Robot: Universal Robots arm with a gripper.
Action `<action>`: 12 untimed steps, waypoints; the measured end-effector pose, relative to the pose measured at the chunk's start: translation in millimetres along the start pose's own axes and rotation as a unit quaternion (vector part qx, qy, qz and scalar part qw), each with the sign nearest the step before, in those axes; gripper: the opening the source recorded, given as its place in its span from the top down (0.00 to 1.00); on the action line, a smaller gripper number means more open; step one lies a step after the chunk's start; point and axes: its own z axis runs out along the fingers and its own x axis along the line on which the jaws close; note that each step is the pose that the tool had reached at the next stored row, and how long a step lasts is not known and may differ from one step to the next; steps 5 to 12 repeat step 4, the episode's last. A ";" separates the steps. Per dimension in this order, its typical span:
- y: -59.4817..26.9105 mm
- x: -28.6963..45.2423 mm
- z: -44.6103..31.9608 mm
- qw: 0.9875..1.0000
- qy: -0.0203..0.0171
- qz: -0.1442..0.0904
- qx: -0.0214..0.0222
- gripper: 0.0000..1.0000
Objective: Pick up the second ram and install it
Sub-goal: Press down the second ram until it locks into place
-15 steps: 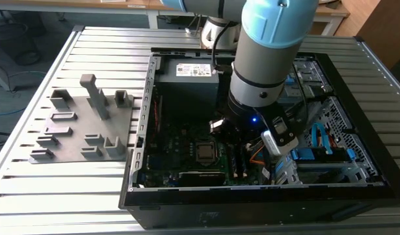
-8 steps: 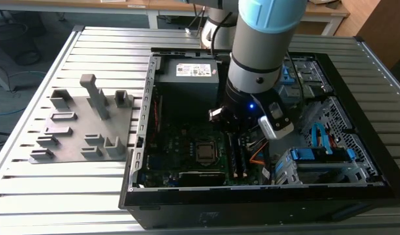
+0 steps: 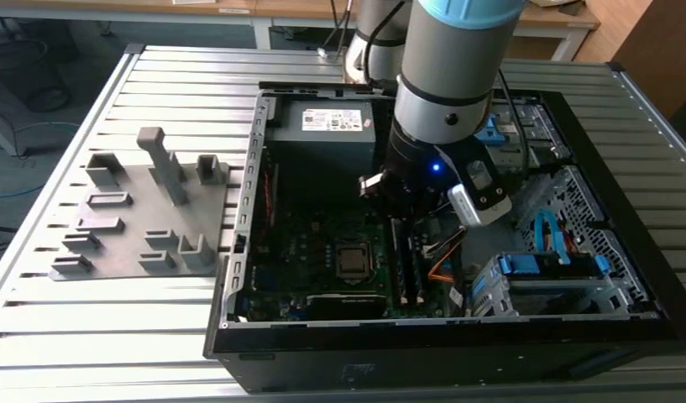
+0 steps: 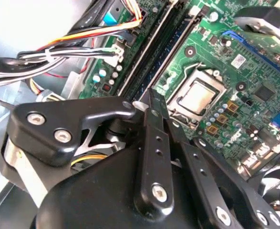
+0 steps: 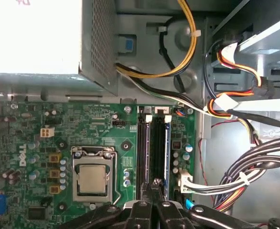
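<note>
Exterior view pretty even, soft room light, case interior [image 3: 320, 243] dark. The first wrist view blows out white on the psu [image 5: 35, 36]; close gripper [image 4: 151, 119] is blurry.

You're looking at a ribbed metal tabletop [image 3: 152, 84] made of long silver slats. Sitting right on it is the open black PC case [image 3: 432, 348], toward the exterior view's right. Just beside it, on the exterior view's left, sits a grey plastic fixture tray [image 3: 130, 214] with upright blocks.

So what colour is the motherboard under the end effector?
Green, clearest in the first wrist view: the motherboard with its silver processor.
</note>
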 end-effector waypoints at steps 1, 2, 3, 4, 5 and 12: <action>0.0 0.0 -0.3 1.000 0.000 0.000 0.000 0.90; -0.1 0.0 -0.3 1.000 0.000 0.000 0.000 0.90; -0.1 0.0 -0.4 1.000 0.000 0.000 0.000 0.90; -0.1 0.0 -0.4 1.000 0.000 0.000 0.000 0.90; -0.1 0.0 -0.4 1.000 0.000 0.000 0.000 0.90; -0.1 0.0 -0.4 1.000 0.000 0.000 0.000 0.90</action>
